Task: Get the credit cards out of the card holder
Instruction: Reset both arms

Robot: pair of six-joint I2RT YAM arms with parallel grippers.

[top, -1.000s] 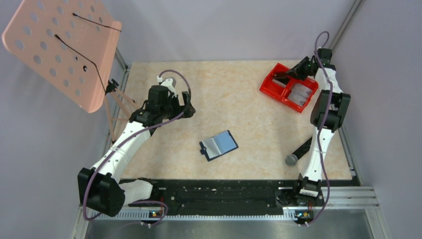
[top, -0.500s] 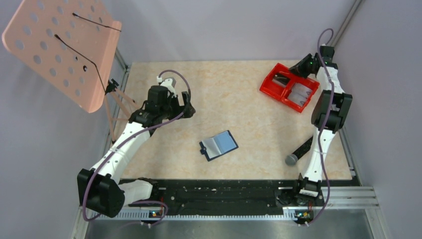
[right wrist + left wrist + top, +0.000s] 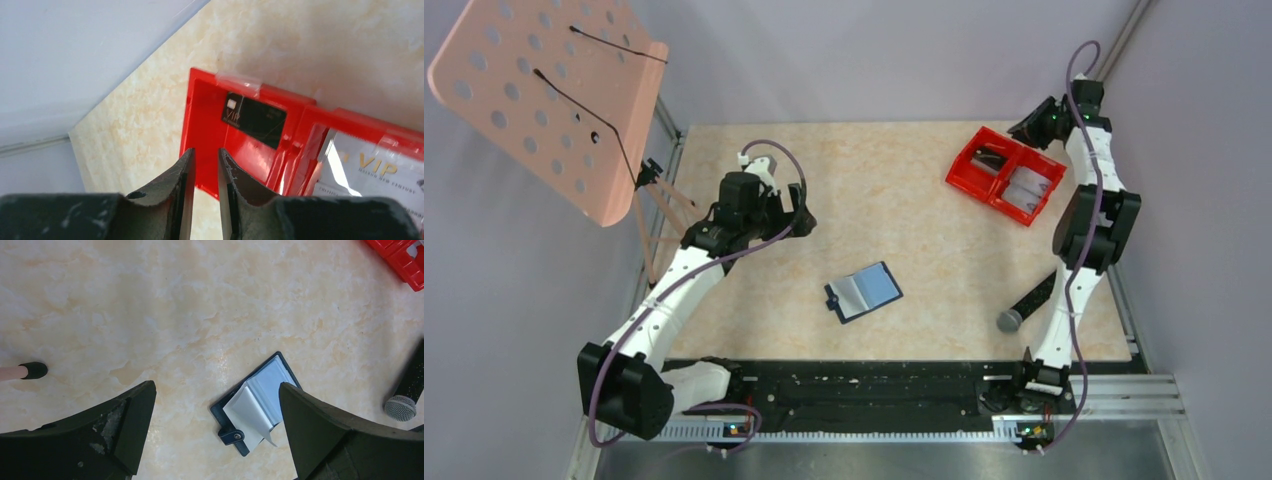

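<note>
Right claw (image 3: 1031,127) has lifted off red bin (image 3: 1004,175)

The table (image 3: 150,300) is a smooth, matt, marble-patterned beige surface. The bin (image 3: 210,130) is glossy red plastic with bright reflections. In it lie a glossy black card (image 3: 254,119) and, at its 3 o'clock, a shiny pale card (image 3: 370,175). The wallet (image 3: 260,405) looks matt, navy outside, with smooth pale inner leaves. The fingers (image 3: 125,425) are scuffed matt black plastic.

Cards (image 3: 254,119) in bin (image 3: 202,150) — seemingly flat.
</note>
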